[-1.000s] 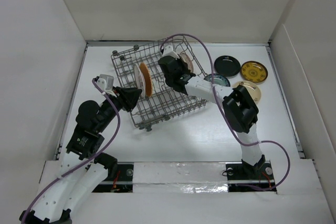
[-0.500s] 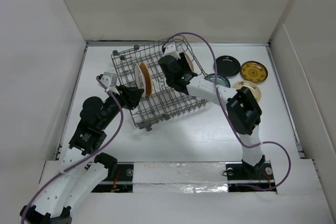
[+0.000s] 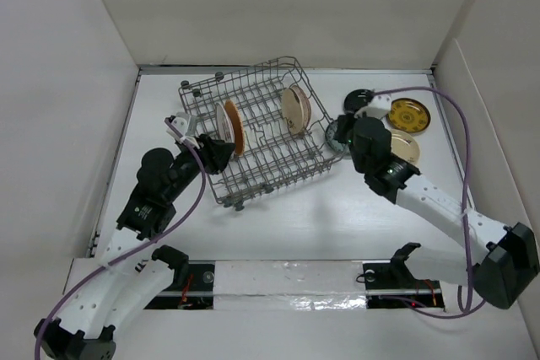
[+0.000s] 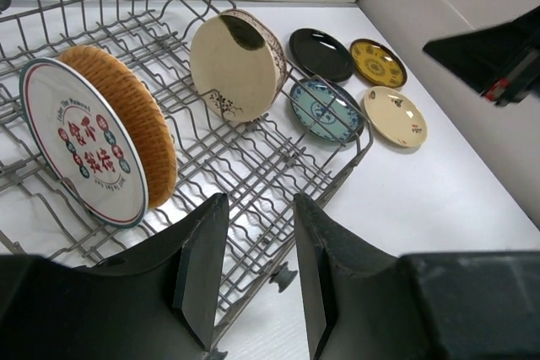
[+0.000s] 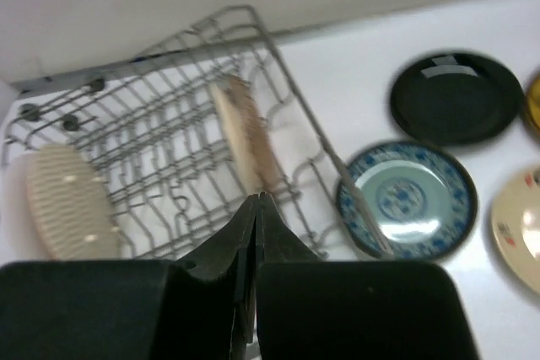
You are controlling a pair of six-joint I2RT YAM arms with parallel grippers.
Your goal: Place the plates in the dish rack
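The right claw (image 5: 256, 201) is pulling away from the dish rack (image 4: 278, 166) and swinging over to the plates lying on the table (image 3: 337, 208). A moment ago it was deep inside the rack, right at the pale plate with the brown rim (image 4: 234, 65). Now that plate is standing up by itself between the wires, a little ahead of the claw, so I think it is safely in. The claw's two fingers are pressing together with nothing in them. The teal plate (image 5: 407, 200) is lying just ahead and to the right, and it is probably the next one to go. The black plate (image 5: 456, 94) is sitting farther ahead, with the yellow plate (image 4: 377, 61) and the cream plate (image 4: 395, 115) nearby. The left claw (image 4: 258, 225) is waiting at the rack's edge, fingers apart and holding nothing. Just ahead and to its left the white plate (image 4: 84, 153) is leaning against the orange plate (image 4: 131, 111). The white plate is showing red Chinese-looking writing (the tiny letters round its rim are too small to read).
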